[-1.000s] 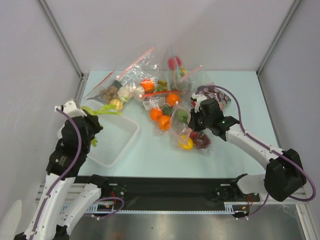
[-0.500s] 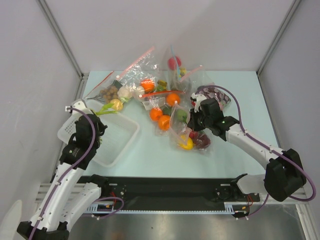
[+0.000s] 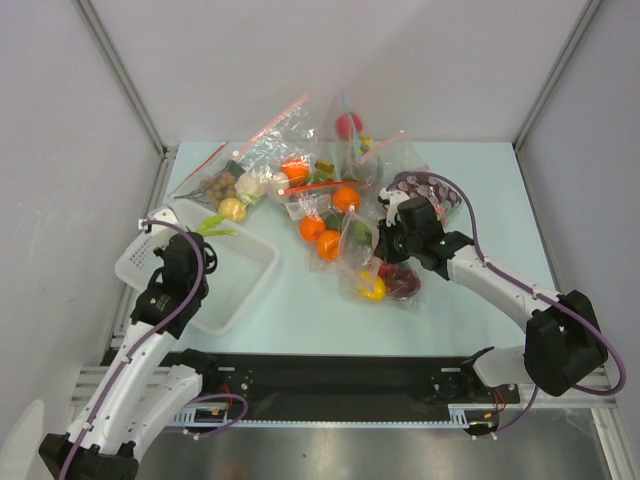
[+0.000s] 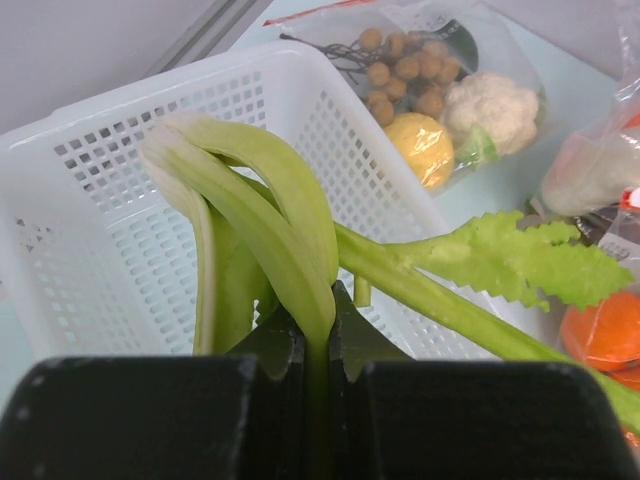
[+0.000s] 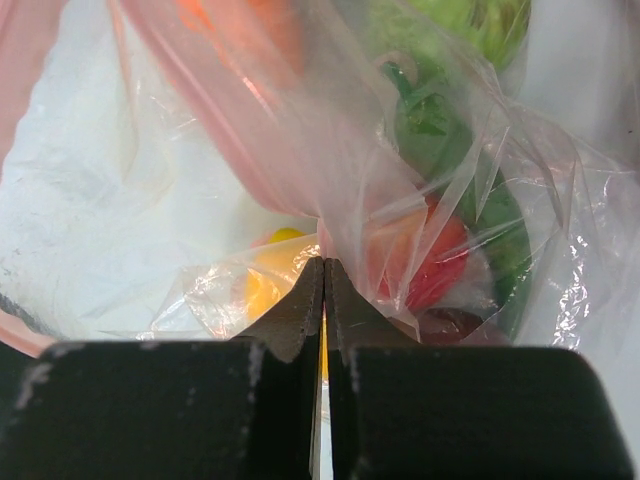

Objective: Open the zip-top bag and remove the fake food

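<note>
Spanning the floor between grey walls (image 3: 300, 60), a pale blue table (image 3: 300, 310) carries everything. At left, the left gripper (image 4: 318, 325) is clamped on the green leek (image 4: 265, 215) above a white basket (image 4: 90, 160). Rightward, the clear, crinkly, pink-edged zip-top bag (image 3: 358, 262) lies mid-table holding a lemon (image 3: 371, 288) and an apple (image 3: 404, 284). The right gripper (image 5: 323, 272) pinches its plastic.

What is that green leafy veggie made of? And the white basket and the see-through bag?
The green veggie looks like soft matte plastic: its leaves bend in smooth loops. The white basket seems hard moulded plastic, with a grid of holes. The bag looks like thin glossy film, crinkled and clear.
</note>
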`<state>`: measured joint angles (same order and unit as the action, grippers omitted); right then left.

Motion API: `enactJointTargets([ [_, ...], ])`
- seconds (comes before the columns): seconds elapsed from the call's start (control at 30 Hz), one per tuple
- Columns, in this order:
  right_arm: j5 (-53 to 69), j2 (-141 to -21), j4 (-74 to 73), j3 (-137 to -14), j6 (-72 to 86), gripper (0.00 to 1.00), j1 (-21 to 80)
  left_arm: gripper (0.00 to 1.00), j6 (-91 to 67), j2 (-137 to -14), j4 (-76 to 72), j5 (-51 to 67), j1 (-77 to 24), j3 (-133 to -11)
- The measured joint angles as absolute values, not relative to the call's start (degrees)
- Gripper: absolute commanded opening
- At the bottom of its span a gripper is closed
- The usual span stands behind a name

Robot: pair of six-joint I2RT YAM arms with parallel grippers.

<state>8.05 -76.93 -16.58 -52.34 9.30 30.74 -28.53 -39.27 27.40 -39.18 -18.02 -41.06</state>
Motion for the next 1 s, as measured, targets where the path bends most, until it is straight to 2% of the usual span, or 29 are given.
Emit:
enactJointTargets([
  [0.17,8.03,-77.58,-16.58,-52.34,8.93,0.0,30.72,0.0,-28.51,-41.19,26.55,-40.38,-17.96,-39.55],
  [0.2,8.03,-77.58,-16.58,-52.36,8.93,0.0,30.72,0.01,-28.51,-41.6,26.15,-40.4,-17.91,-39.27],
  [0.23,8.03,-77.58,-16.58,-52.36,8.91,0.0,30.72,0.07,-28.51,-42.11,25.85,-40.4,-17.8,-38.96],
  [0.27,8.03,-77.58,-16.58,-52.34,8.86,0.0,30.72,0.17,-28.49,-42.54,25.56,-40.42,-17.69,-38.7],
  [0.3,8.03,-77.58,-16.58,-52.36,8.78,0.0,30.72,0.37,-28.47,-42.87,25.12,-40.42,-17.52,-38.33],
  [0.37,8.01,-77.58,-16.62,-52.36,8.67,0.0,30.68,0.52,-28.03,-43.29,24.47,-40.38,-17.08,-37.63],
  [0.4,8.01,-77.58,-16.64,-52.36,8.51,0.0,30.61,0.67,-28.21,-43.35,24.05,-40.29,-16.88,-37.36],
  [0.5,7.99,-77.58,-16.84,-52.36,8.29,0.0,30.48,0.87,-27.88,-43.64,22.98,-40.21,-16.58,-37.06],
  [0.8,7.38,-77.56,-17.87,-52.49,7.88,0.0,30.24,0.94,-26.59,-44.69,20.03,-38.19,-16.47,-37.08],
  [1.0,6.59,-77.21,-19.46,-53.39,7.79,0.0,30.17,1.0,-22.98,-45.36,18.39,-29.39,-16.32,-38.98],
])
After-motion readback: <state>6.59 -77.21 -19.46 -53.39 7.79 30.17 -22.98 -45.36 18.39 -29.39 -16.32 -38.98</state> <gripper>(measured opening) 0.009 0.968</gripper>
